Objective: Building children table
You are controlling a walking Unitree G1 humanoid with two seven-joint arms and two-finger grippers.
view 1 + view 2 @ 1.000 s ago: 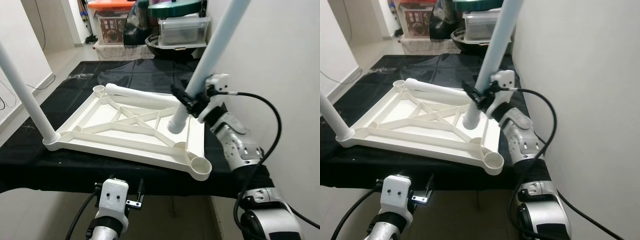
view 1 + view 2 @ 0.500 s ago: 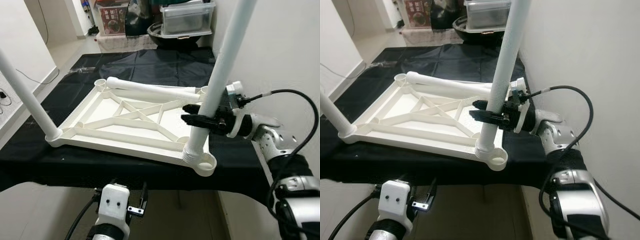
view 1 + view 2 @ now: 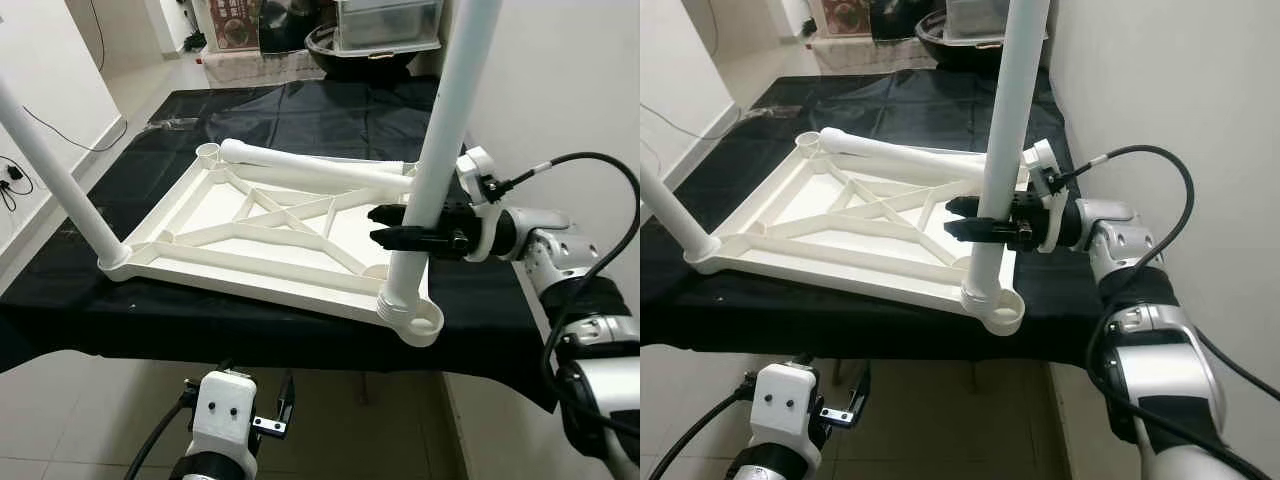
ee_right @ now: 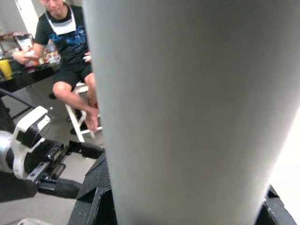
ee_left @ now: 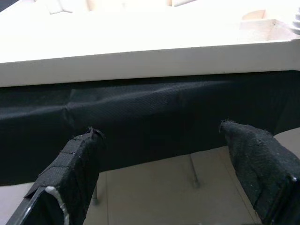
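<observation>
Right tool is clamped around a white table leg, its two black fingers passing either side of the tube a little above the tube's lower end. That leg stands nearly upright, leaning slightly, with its ridged foot at the left edge of the near right corner socket of the tabletop.

The tabletop is white plastic and lies upside down on the bench, which is draped in black cloth. Its underside shows a raised rim, crossed diagonal ribs and a round socket at each corner. A second white leg rises at a slant from the near left corner. A third white leg lies flat along the far edge of the tabletop, one rounded end just beside the far left socket.

Left tool hangs below the near edge of the bench, fingers spread apart with nothing between them, facing the black cloth and the white edge of the tabletop.

In the right wrist view the held leg is a broad pale column, and a person in a dark shirt sits on a stool behind it.
</observation>
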